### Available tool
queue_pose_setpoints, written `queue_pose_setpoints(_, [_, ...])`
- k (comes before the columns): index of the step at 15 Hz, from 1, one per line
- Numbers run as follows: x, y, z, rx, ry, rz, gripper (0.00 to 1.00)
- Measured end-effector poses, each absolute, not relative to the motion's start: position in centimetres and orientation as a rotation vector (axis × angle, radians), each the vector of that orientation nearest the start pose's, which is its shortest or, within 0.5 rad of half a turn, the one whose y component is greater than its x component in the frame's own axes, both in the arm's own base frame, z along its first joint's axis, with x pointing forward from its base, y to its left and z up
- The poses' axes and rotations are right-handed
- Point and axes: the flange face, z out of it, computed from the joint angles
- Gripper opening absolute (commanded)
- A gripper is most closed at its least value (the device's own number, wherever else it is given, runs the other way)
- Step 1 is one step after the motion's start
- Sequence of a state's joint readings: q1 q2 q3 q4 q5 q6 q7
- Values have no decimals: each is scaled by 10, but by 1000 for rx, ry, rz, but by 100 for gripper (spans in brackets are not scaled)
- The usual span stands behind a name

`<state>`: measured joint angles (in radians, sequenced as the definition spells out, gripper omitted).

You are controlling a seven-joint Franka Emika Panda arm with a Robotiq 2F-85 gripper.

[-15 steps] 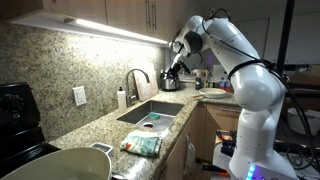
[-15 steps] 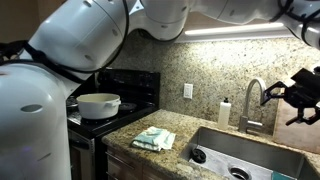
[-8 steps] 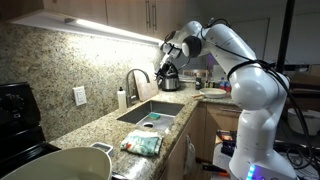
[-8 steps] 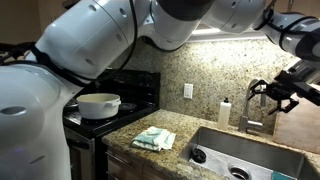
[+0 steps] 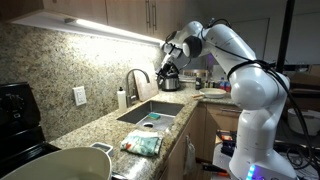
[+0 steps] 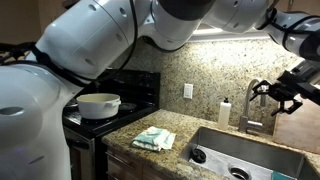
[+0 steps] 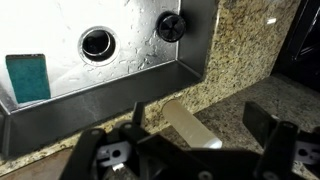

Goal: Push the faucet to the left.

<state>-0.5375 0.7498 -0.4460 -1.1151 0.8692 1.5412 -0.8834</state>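
The faucet (image 5: pixel 135 80) is a silver gooseneck tap standing behind the sink, and it also shows in an exterior view (image 6: pixel 251 98). My gripper (image 5: pixel 167 72) hangs open beside the arched spout, level with its top (image 6: pixel 275 97). In the wrist view the open fingers (image 7: pixel 200 128) straddle a pale blurred bar (image 7: pixel 178 118), which looks like the white soap bottle seen from above. I cannot tell whether a finger touches the faucet. Nothing is held.
A steel sink (image 5: pixel 150 112) (image 6: pixel 240 155) (image 7: pixel 60 25) holds a green sponge (image 7: pixel 27 77). A white soap bottle (image 5: pixel 122 98) (image 6: pixel 224 112) stands beside the faucet. A kettle (image 5: pixel 171 82) is behind the gripper. A folded cloth (image 5: pixel 140 145) (image 6: pixel 152 139) and a pot (image 6: pixel 98 104) are nearby.
Over the last second my gripper moved in toward the faucet's arch. In the last half second it has hardly moved. The faucet stays where it was.
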Motion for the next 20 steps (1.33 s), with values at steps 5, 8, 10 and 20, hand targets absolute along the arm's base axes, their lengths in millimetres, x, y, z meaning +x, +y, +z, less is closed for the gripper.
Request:
queue_pose_setpoints(5, [551,-490,393,-2598,152,-426,100])
queue_pose_setpoints(8, [568,-498,398,-2708,122,-587,100])
queue_pose_setpoints(10, [584,-497,399,-2745,89,-722,100])
queue_pose_setpoints(20, [628,-472,372,-2685,-167,-1098,100])
